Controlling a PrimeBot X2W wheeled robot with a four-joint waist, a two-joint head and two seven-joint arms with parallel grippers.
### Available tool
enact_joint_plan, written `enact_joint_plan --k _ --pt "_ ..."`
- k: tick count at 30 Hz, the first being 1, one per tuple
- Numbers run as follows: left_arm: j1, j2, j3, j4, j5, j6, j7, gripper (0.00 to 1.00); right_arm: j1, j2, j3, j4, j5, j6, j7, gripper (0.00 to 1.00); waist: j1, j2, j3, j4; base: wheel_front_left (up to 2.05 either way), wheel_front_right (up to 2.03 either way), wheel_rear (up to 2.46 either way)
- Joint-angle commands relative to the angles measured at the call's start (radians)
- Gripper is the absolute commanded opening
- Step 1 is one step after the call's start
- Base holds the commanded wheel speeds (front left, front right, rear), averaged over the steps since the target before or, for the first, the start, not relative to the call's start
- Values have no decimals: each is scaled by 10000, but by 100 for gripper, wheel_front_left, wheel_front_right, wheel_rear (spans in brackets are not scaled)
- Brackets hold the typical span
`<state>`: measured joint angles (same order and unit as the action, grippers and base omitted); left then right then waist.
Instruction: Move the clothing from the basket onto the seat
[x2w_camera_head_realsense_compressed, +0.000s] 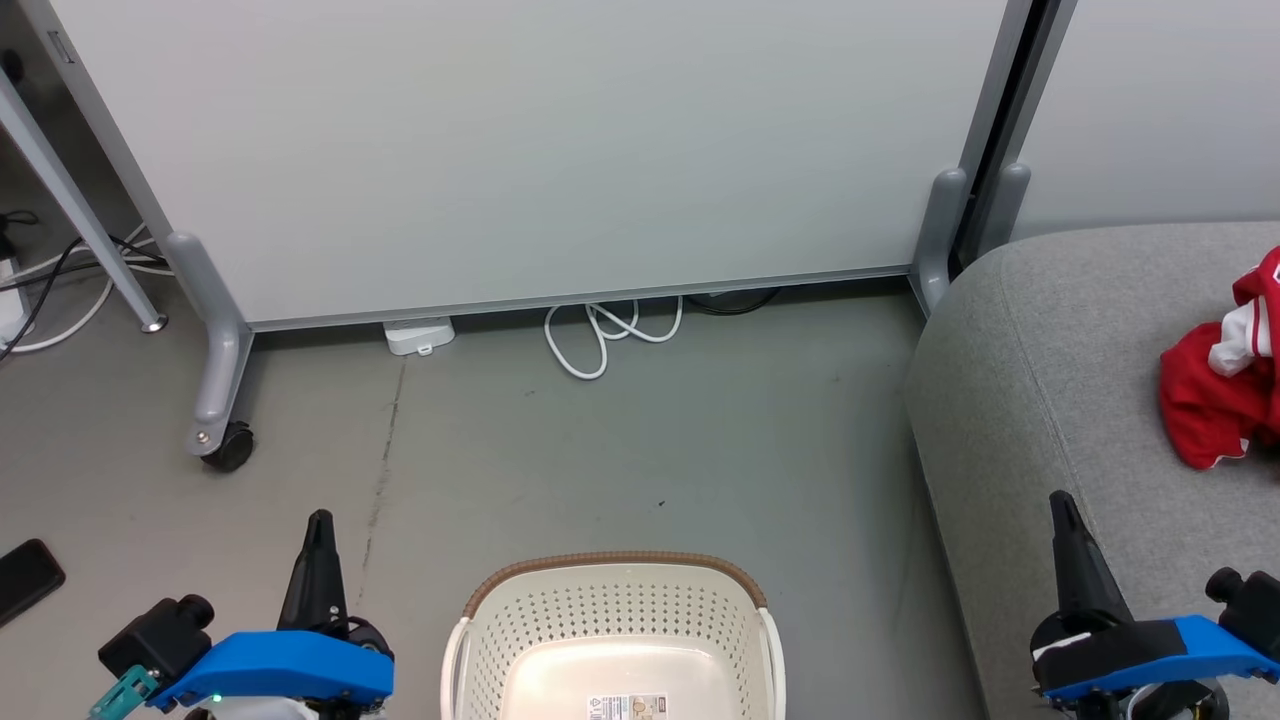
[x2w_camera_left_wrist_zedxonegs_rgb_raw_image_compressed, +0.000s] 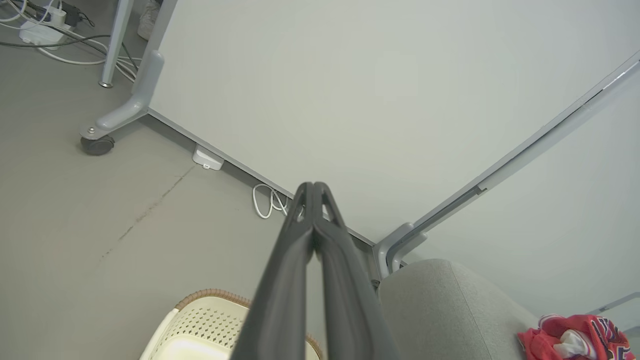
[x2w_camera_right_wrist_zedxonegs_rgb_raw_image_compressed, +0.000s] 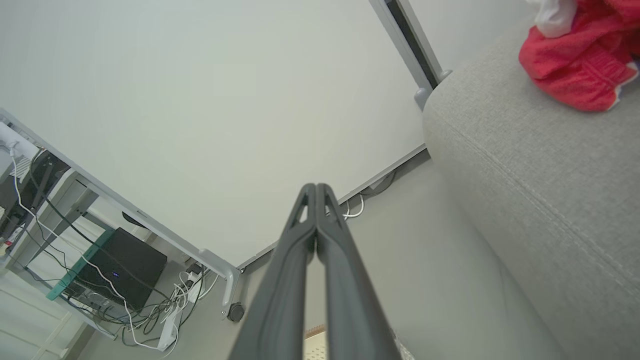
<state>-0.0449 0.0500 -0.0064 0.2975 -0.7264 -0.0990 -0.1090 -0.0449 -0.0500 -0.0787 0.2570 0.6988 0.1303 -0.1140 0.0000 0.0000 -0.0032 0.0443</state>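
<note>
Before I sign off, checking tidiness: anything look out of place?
A flat black phone-like object lies on the grey floor beside the left end effector, loose underfoot. The red clothing sits crumpled on the light-grey fabric seat.

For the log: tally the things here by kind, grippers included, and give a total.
grippers: 2 (left gripper, right gripper)
basket: 1
seat: 1
red clothing heap: 1
black phone: 1
Total: 6

Pale partition panel (x2w_camera_head_realsense_compressed: 520, 150) on castor (x2w_camera_head_realsense_compressed: 228, 447); white cable coil (x2w_camera_head_realsense_compressed: 610, 335) beneath; black phone (x2w_camera_head_realsense_compressed: 28, 578) on grey floor (x2w_camera_head_realsense_compressed: 600, 450).
</note>
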Motion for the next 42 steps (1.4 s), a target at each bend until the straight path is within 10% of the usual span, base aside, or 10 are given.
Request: enact_joint_plan --k 1,42 --pt "-305 7 109 -172 -383 -59 88 0 -311 -17 -40 -161 417 3 115 0 0 0 1 -8 0 0 0" --pt "-543 7 744 -391 -5110 -219 1297 0 -539 -11 -224 -160 5279 5 1336 0 0 0 29 -207 0 0 0"
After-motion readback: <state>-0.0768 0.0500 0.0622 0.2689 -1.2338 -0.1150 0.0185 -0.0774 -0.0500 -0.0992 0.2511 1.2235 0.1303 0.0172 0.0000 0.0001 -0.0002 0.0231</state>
